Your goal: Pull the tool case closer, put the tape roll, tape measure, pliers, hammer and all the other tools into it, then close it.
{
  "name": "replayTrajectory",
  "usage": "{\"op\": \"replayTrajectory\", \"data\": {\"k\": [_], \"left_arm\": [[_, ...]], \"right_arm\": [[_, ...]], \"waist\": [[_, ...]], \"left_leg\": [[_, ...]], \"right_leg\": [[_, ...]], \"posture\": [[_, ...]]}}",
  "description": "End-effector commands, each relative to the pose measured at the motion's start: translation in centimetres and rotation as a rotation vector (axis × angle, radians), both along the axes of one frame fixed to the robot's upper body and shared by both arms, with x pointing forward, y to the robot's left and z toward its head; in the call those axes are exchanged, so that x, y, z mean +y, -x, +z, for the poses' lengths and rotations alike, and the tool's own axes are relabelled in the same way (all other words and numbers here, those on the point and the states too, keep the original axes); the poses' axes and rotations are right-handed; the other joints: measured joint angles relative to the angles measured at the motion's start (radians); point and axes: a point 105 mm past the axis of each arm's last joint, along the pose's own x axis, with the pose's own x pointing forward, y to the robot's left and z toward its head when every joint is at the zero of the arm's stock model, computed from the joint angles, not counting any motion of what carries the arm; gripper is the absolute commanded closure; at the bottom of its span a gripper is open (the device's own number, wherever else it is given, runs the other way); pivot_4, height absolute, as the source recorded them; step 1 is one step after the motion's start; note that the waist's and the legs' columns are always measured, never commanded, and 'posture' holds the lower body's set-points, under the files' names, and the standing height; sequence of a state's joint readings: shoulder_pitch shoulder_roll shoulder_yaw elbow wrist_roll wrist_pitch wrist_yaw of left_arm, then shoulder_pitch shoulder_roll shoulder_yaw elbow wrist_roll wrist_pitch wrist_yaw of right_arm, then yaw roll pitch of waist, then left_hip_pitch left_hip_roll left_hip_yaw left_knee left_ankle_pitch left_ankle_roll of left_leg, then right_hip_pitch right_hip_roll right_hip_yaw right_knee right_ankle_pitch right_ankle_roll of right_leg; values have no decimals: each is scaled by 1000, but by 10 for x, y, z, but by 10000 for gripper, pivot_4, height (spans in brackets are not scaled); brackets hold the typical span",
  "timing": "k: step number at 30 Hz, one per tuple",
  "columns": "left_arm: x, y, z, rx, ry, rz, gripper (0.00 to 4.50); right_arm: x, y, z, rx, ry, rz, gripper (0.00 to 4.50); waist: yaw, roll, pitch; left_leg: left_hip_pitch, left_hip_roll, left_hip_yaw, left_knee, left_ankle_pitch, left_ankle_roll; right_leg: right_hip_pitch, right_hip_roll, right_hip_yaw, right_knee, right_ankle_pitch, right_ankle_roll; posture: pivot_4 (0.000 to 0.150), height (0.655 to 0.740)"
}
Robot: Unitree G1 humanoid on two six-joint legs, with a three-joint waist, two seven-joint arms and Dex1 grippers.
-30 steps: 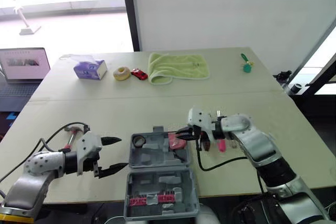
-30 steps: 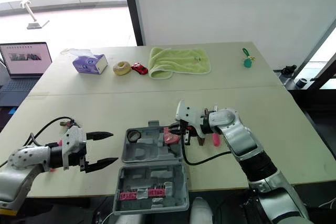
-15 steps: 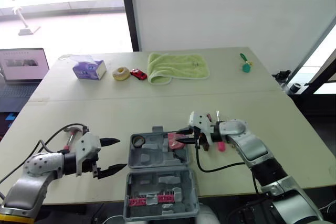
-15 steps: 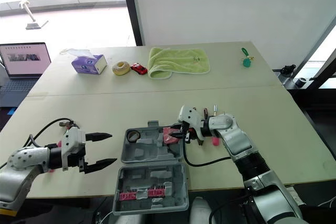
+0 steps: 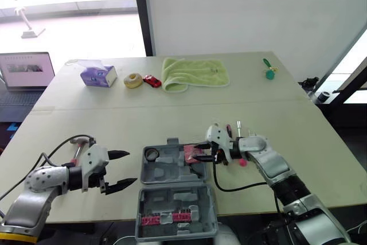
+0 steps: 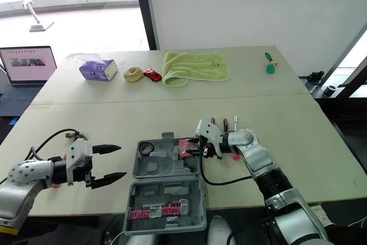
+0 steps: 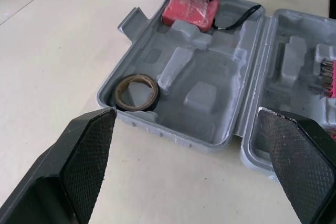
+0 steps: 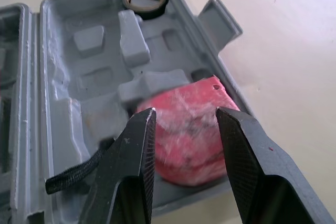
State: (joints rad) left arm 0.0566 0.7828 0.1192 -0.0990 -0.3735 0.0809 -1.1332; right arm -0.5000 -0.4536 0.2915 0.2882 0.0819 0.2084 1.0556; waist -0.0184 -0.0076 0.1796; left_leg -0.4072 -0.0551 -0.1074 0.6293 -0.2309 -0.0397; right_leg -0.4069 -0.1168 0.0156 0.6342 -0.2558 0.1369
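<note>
- A pale counter (image 5: 143,119) stands before a white wall and bright windows, and both arms reach in over its near edge.
- The grey tool case (image 5: 172,168) lies open between the two end effectors, with its lid folded toward the near edge of the counter.
- A row of pink bits (image 5: 165,218) is clipped inside the lid.
- The right end effector (image 8: 185,111) is at the case's right end, its two black fingers apart.
- Its tips are right at the red tape measure (image 5: 191,154). I cannot tell whether they touch it.
- The tape measure rests in the tray's compartment nearest that end effector, and a black strap (image 8: 73,177) trails into the tray beside it.
- The tape roll (image 5: 151,154) sits in the tray's far corner, the one nearer the left end effector.
- The left end effector (image 5: 132,167) hovers just off the case's left side with its fingers spread wide and nothing between them.
- Behind the left wrist, what looks like the hammer (image 5: 80,143) lies on the counter with its red handle showing.
- Close behind the right end effector, some pink-handled tools (image 5: 242,160) lie on the counter, partly hidden by the arm.
- Far beyond both end effectors, along the back of the counter, are a purple tissue box (image 5: 98,76), a pale ring (image 5: 133,80), a red toy car (image 5: 152,81), a green towel (image 5: 195,73) and a small green object (image 5: 269,72).
- A laptop (image 5: 26,70) sits off the counter, far out past the left arm.
</note>
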Motion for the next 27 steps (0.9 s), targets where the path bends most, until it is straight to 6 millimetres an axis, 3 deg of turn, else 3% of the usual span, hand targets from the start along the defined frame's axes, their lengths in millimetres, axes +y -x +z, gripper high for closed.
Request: {"op": "replayTrajectory", "data": {"k": [1, 3, 5, 9, 13, 17, 19, 22, 25, 27], "left_arm": [[3, 1, 6, -25, -18, -11, 0], [2, 2, 5, -20, -20, -17, 0], [4, 0, 7, -24, -21, -14, 0], [10, -5, 14, -36, -3, 16, 0], [22, -8, 18, -49, 48, 110, 0], [53, -12, 29, -109, 97, 301, 0], [76, -10, 32, -140, 104, 417, 0], [112, -2, 34, -190, 112, 594, 0], [157, 17, 21, -202, 109, 801, 0], [179, 34, 8, -193, 89, 906, 0]], "right_arm": [[-11, 6, -36, 55, 32, -34, 25977], [-12, 9, -46, 78, 14, -32, 25977], [-10, 9, -38, 73, -36, -25, 25977], [-6, -4, 8, -54, -177, -52, 25977], [-22, -9, 46, -205, -200, -125, 25977], [-67, 3, 66, -258, -186, -207, 25977], [-100, 10, 73, -278, -222, -329, 25977], [-151, 22, 73, -338, -215, -529, 16712], [-205, 43, 68, -386, -235, -776, 1997], [-233, 63, 57, -378, -224, -907, 384]], "waist": [[0, -1, -1], [1, -1, -2], [-1, -1, -2], [1, -1, -1], [0, 0, -1], [6, -1, -1], [8, -1, -1], [7, -1, -1], [6, -1, -1], [6, -1, -1]], "left_leg": [[1, 0, 0, 0, 0, 0], [4, 0, 0, -1, 0, 0], [7, 0, 1, -1, 0, 0], [14, 0, 0, -3, 0, 0], [13, 0, -1, -5, 0, 0], [13, 0, -2, -6, 0, 0], [13, 0, -1, -7, 0, 0], [13, 1, -1, -7, 0, 0], [14, 1, 0, -7, 0, 0], [14, 1, 1, -8, 0, 0]], "right_leg": [[2, 0, 0, 0, 0, 0], [5, 0, 0, 0, 0, 0], [8, 0, 0, -1, 0, 0], [14, 0, 0, -1, 0, 0], [12, 0, 2, -1, 0, 0], [11, 0, 2, -2, 0, 0], [12, -1, 2, -3, -1, 0], [12, -1, 2, -3, -1, 0], [12, -1, 2, -3, -2, -3], [12, -1, 3, -4, -3, -3]], "posture": [[1500, 7400], [1500, 7400], [1500, 7400], [1500, 7400], [1500, 7400], [1500, 7400], [1500, 7400], [1500, 7400], [1500, 7400], [1500, 7400]]}}
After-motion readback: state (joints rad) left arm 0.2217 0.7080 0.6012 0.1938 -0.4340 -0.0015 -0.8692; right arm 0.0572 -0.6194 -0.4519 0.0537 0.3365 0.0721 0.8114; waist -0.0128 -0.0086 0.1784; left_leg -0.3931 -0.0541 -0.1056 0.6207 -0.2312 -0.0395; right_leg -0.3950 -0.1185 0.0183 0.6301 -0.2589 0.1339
